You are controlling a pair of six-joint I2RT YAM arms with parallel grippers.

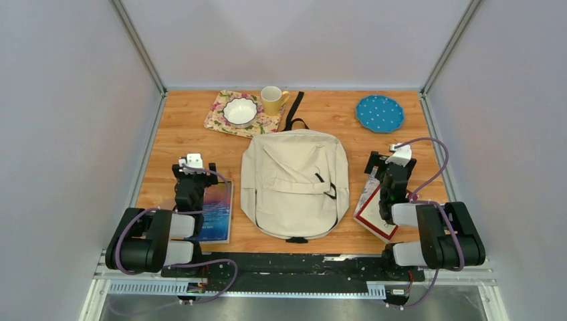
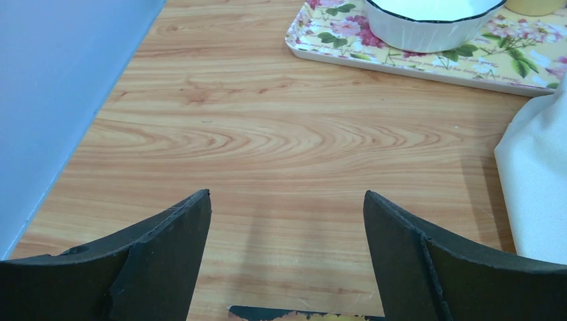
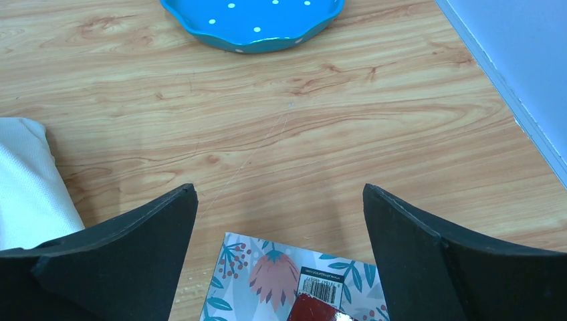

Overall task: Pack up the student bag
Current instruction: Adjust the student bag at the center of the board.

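Note:
The cream student bag (image 1: 295,183) lies flat and closed in the middle of the table, black straps at its top. Its edge shows at the right of the left wrist view (image 2: 535,180) and at the left of the right wrist view (image 3: 23,180). My left gripper (image 1: 194,165) is open and empty above the top edge of a blue-covered book (image 1: 215,210). My right gripper (image 1: 390,160) is open and empty above a floral-covered book (image 1: 372,204) with a red book lying on it; its corner shows between the fingers in the right wrist view (image 3: 294,281).
A floral tray (image 1: 220,117) holding a white bowl (image 1: 240,110) stands at the back, with a yellow mug (image 1: 272,99) beside it. A blue dotted plate (image 1: 380,112) sits at the back right. Grey walls enclose the table on three sides.

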